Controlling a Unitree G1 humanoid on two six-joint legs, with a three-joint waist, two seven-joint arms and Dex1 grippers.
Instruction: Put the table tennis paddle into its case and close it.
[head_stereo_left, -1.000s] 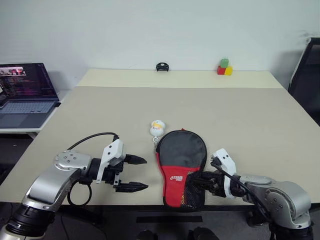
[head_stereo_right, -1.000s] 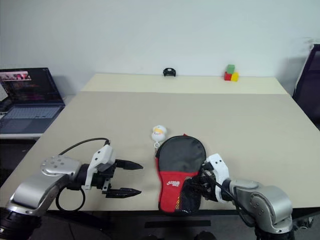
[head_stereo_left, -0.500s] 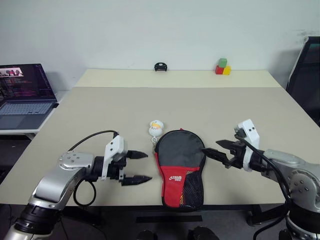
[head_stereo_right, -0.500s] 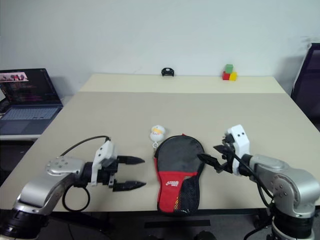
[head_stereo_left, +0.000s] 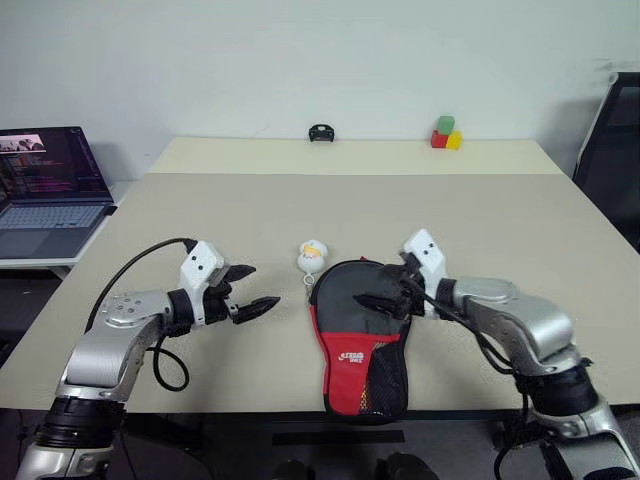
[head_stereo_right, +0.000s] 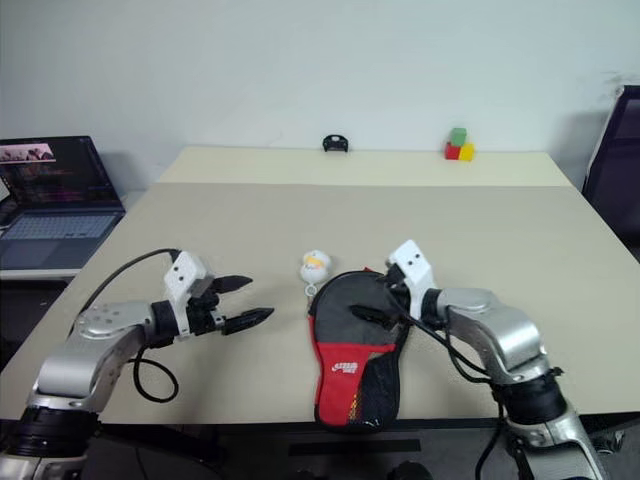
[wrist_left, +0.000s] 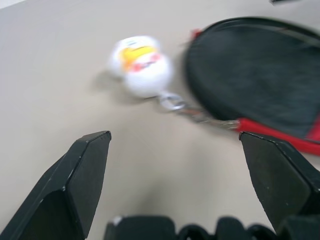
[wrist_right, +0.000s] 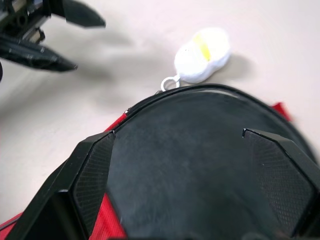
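Now the case (head_stereo_left: 362, 335) lies at lower center of the table (head_stereo_left: 500, 220), zipped w/ a white charm (head_stereo_left: 313, 256) at its top. Right gripper (head_stereo_left: 378, 290) hovers spread over it; left gripper (head_stereo_left: 252, 290), fingers apart, sits center-left.

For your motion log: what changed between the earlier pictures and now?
The right gripper, open, left the case's handle end, swung out, then came over its black round top. The left gripper, open, advanced toward the white charm. Case and charm stayed put.
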